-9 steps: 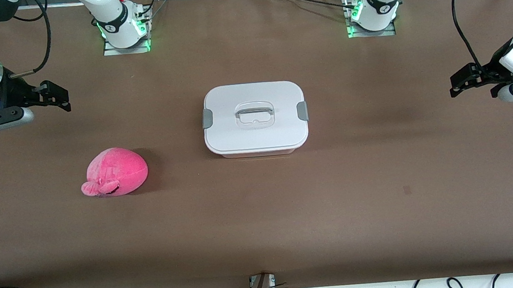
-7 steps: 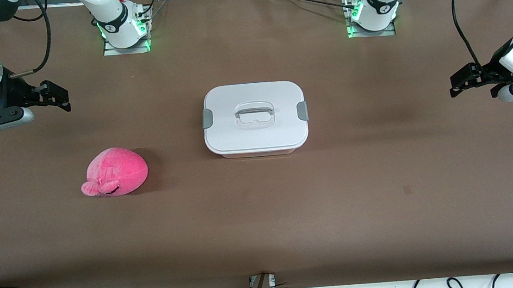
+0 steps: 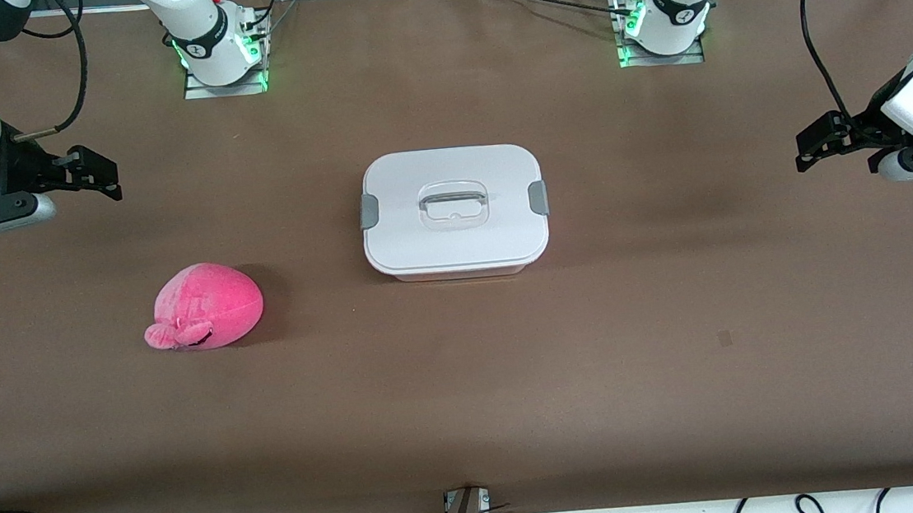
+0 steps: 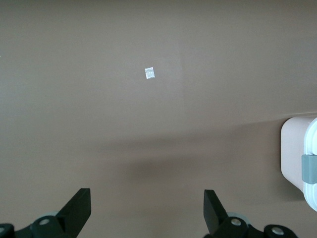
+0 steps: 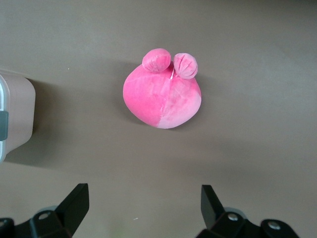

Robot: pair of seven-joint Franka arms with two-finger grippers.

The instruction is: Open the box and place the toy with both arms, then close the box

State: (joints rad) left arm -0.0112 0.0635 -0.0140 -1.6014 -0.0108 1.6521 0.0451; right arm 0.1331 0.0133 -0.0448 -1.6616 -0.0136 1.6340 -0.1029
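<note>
The box (image 3: 453,212) is sitting shut near the middle of the desk (image 3: 676,312), its white lid (image 3: 449,176) seated flat with one grey clip (image 3: 369,212) at its 9 o'clock edge and the other clip (image 3: 538,198) at its 3 o'clock edge in the front view, and the clear handle (image 3: 453,203) recessed in the centre. The toy (image 3: 203,307) is lying on the desk toward the right arm's end, at about 8 o'clock from the box, nearer the front camera and well apart from it.

The right gripper (image 3: 96,173) is hanging over bare desk at the right arm's end, roughly at 11 o'clock from the toy, its fingers spread apart and holding nothing; its wrist view is showing the toy (image 5: 163,94) and one corner of the box (image 5: 17,116). The left gripper (image 3: 821,140) is hanging over bare desk at the left arm's end, about 3 o'clock from the box, fingers likewise apart and empty; its wrist view is catching a clip (image 4: 309,168) at the edge.

Nothing looks started yet, so the opening is judged to be the step in hand. To do it well, each gripper should probably be heading for the clip on its own side, coming in level and square so a fingertip is hooking under the clip's free edge rather than pushing the box sideways. Releasing both clips evenly should keep the light box from skidding. The lid is likely to lift cleanly only once both clips are free.
</note>
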